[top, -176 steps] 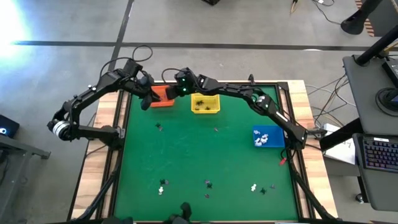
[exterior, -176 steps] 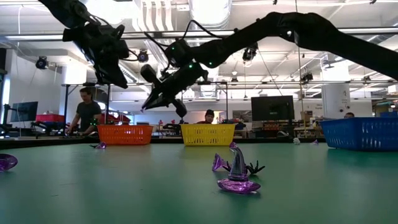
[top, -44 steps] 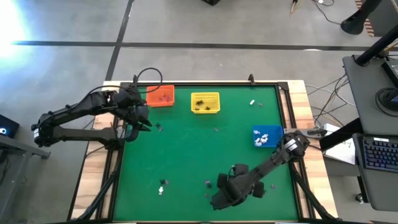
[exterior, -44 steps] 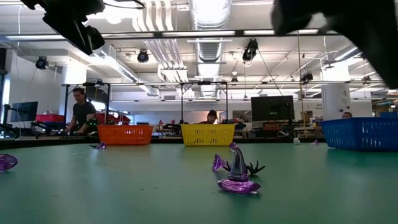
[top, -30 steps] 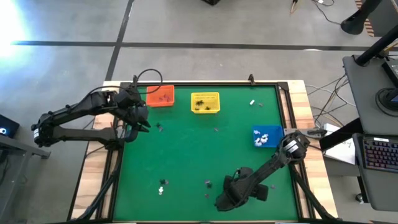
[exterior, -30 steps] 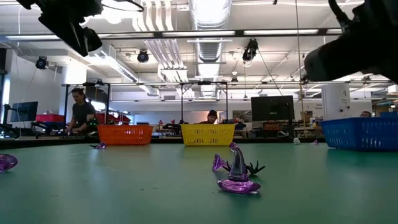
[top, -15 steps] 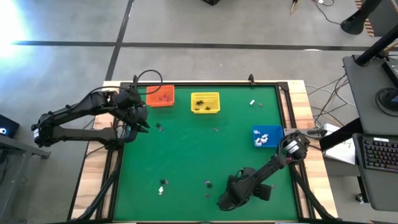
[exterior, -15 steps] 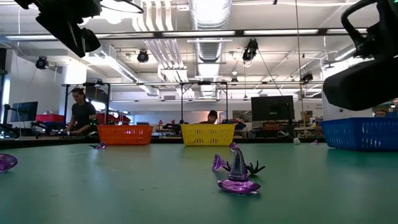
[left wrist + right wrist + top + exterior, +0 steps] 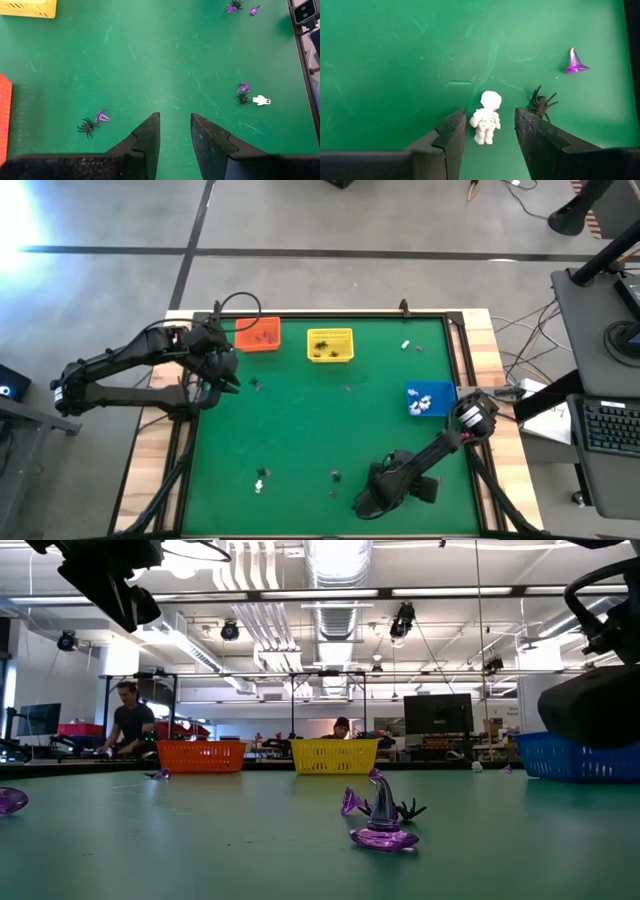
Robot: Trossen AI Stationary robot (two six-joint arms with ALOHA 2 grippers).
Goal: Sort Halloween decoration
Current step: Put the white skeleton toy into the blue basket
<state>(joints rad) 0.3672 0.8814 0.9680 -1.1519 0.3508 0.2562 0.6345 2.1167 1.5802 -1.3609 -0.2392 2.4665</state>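
The Halloween decoration lies scattered on the green mat. In the right wrist view a white skeleton (image 9: 486, 123) lies on the mat between the two fingers of my right gripper (image 9: 490, 115), which is open and touches nothing. Just beyond it lie a black spider (image 9: 541, 106) and a purple witch hat (image 9: 576, 62). In the high view this gripper (image 9: 378, 496) is low, near the table's near edge. My left gripper (image 9: 175, 122) hangs open and holds nothing, high beside the orange basket (image 9: 258, 335), over a spider (image 9: 88, 128) and a purple trinket (image 9: 102, 116).
A yellow basket (image 9: 330, 345) stands at the far middle and a blue basket (image 9: 431, 400) at the right edge, both holding trinkets. Loose trinkets lie at the near left (image 9: 260, 478), near middle (image 9: 335, 476), centre (image 9: 347, 388) and far right (image 9: 405, 344). A person works in the room beyond.
My right gripper has sunk toward the mat near the table's near edge, coming a long way from near the yellow basket. The trinkets on the mat have stayed in place.
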